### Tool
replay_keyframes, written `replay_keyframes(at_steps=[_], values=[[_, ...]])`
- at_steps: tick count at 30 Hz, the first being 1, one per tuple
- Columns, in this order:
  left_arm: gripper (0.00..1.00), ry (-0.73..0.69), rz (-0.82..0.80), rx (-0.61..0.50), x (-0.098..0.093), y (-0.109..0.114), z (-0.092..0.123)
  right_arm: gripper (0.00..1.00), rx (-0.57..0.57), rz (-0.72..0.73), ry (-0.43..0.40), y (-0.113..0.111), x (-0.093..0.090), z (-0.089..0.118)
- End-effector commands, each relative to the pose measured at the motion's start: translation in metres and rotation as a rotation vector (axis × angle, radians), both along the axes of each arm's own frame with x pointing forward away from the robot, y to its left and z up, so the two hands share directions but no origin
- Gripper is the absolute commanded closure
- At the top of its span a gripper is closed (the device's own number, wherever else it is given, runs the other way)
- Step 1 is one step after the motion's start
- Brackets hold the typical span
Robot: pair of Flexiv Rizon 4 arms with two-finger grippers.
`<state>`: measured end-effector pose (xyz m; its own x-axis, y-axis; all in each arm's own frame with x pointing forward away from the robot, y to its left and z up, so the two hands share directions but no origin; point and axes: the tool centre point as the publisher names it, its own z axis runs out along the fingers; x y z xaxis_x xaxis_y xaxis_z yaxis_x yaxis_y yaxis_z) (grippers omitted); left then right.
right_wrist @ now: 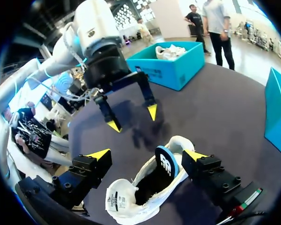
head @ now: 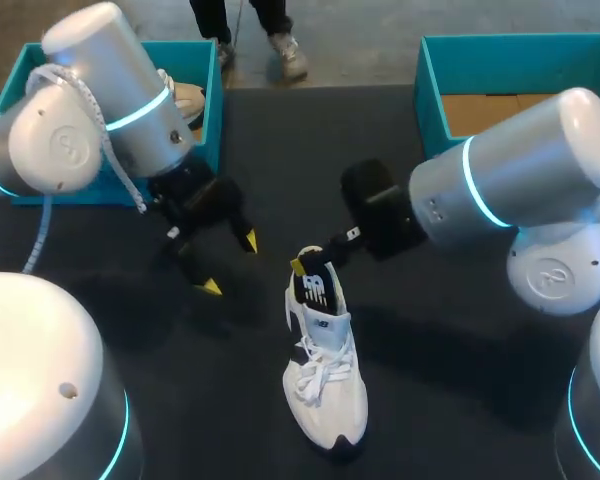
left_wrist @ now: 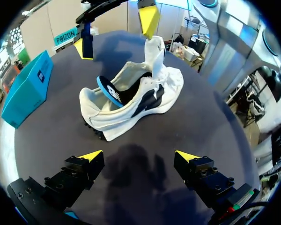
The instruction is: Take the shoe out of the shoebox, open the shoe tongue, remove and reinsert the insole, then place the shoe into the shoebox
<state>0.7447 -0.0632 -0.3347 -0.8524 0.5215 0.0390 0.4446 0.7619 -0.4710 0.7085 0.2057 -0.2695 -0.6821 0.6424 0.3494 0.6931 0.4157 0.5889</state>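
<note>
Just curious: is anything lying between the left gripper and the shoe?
Nothing visible: only bare table lies between the open left gripper and the shoe; the right gripper is beyond it.

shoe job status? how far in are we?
Done: shoe out, standing on the table. In hand: insole half out, between the fingers of the open right end effector; left end effector open, clear of it. Left: reinsert insole, shoe into shoebox.

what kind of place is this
Probably a robot test or training bench rather than a shop. The left gripper and right gripper hang open over a dark table that holds only one white shoe and teal shoeboxes.
</note>
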Motion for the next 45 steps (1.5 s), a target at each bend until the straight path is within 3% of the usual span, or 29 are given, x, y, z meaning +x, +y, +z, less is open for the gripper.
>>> replay_keyframes(at_steps=[1,4,16,25,32,40,44,45], values=[[0.00,-0.012,-0.027,-0.008,0.000,0.017,0.017,0.00,-0.238,-0.202,-0.134,0.004,-0.003,-0.002],[0.00,-0.018,-0.057,-0.001,0.005,0.027,0.026,0.00,-0.243,-0.210,-0.138,0.002,-0.005,-0.006],[0.00,-0.018,-0.057,-0.001,0.005,0.027,0.026,0.00,-0.265,-0.228,-0.125,0.001,-0.005,-0.007],[0.00,-0.028,-0.075,0.024,0.019,0.049,0.033,0.00,-0.399,-0.286,-0.080,0.015,-0.008,-0.010],[0.00,-0.077,-0.107,0.111,0.027,0.065,0.044,0.00,-0.426,-0.317,-0.070,0.012,-0.014,-0.020],[0.00,-0.109,-0.243,0.204,0.029,0.076,0.040,0.00,-0.483,-0.387,-0.020,0.000,-0.019,-0.027],[0.00,-0.107,-0.261,0.184,0.030,0.080,0.038,0.21,-0.489,-0.414,-0.022,-0.003,-0.021,-0.030],[0.00,-0.106,-0.258,0.180,0.030,0.081,0.038,0.34,-0.493,-0.421,-0.032,-0.003,-0.021,-0.031]])
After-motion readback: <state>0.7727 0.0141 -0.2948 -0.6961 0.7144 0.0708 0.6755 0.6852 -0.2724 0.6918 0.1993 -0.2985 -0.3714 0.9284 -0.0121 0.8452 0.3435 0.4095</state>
